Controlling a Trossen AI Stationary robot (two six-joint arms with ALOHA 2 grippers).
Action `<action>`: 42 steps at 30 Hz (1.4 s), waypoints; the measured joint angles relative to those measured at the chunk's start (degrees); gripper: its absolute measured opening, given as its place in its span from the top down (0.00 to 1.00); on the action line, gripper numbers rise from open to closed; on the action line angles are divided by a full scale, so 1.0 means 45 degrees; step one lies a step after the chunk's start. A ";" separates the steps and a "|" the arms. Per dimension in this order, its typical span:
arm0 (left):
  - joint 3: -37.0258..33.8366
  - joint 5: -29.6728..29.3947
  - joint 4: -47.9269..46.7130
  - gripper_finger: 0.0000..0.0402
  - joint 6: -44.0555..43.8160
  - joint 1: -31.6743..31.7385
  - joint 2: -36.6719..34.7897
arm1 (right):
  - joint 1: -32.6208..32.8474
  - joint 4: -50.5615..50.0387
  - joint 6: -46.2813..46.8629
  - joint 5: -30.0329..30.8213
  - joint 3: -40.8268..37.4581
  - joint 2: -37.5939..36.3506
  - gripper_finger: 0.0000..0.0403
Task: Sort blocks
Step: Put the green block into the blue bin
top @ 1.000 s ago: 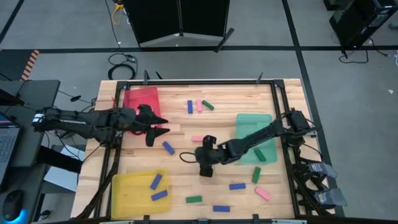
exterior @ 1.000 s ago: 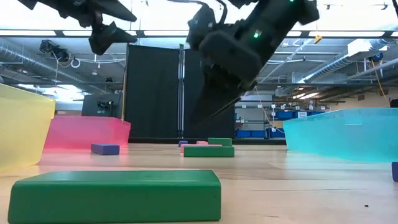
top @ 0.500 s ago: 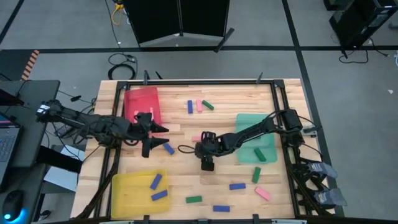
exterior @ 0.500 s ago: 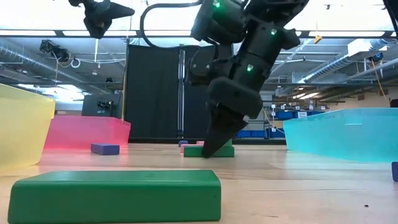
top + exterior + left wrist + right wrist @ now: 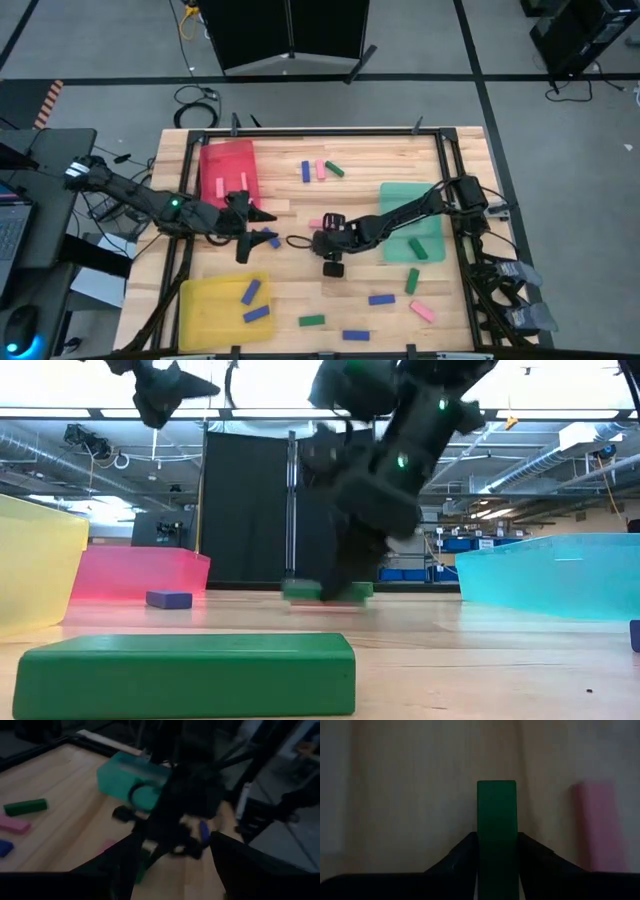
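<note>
Right wrist view shows the right gripper clamped on a green block at mid-table beside a pink block, while the left gripper, jaws parted and empty, hangs near the red tray.

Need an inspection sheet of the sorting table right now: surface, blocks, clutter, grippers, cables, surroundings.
Surface: wooden slat table, black frame.
Job's things: small pink, green and blue blocks scattered; two blue ones in the yellow tray, two pink in the red tray, one green in the green tray.
Clutter: nothing seen.
Grippers: right gripper closed around a green block mid-table; left gripper open, hovering over a blue block.
Cables: coiled black cable on floor.
Surroundings: black panel, laptop.
</note>
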 joint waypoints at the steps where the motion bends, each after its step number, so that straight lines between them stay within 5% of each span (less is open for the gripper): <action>1: 0.0000 -0.0076 0.0008 0.39 -0.0045 -0.0034 0.0187 | 0.0103 0.0084 -0.0024 0.0304 -0.0005 -0.0254 0.71; 11: 0.0000 0.0024 -0.0090 0.39 0.0154 -0.0047 0.2176 | 0.1990 -0.0533 -0.0031 0.4744 0.0037 -0.3658 0.71; 15: 0.0120 0.0429 -0.0989 0.40 0.0661 -0.0047 0.2858 | 0.3005 -0.4116 0.2295 0.7331 0.0039 -0.5089 0.71; 19: 0.0732 0.0501 -0.3071 0.40 0.1057 -0.0047 0.3547 | 0.4005 -0.9291 0.7408 0.9034 0.0039 -0.6179 0.71; 25: 0.2178 0.0306 -0.5972 0.40 0.1787 -0.0047 0.4798 | 0.4652 -1.5886 1.5503 0.8261 0.0037 -0.6200 0.71; 36: 0.3779 -0.0056 -0.8817 0.40 0.2587 0.0059 0.6817 | 0.3343 -1.5016 1.8861 0.4592 -0.3677 -0.6239 0.70; 42: 0.3769 0.0482 -0.9081 0.40 0.3577 0.0579 0.7656 | 0.3927 -1.4910 2.0959 0.4219 -0.4499 -0.6250 0.46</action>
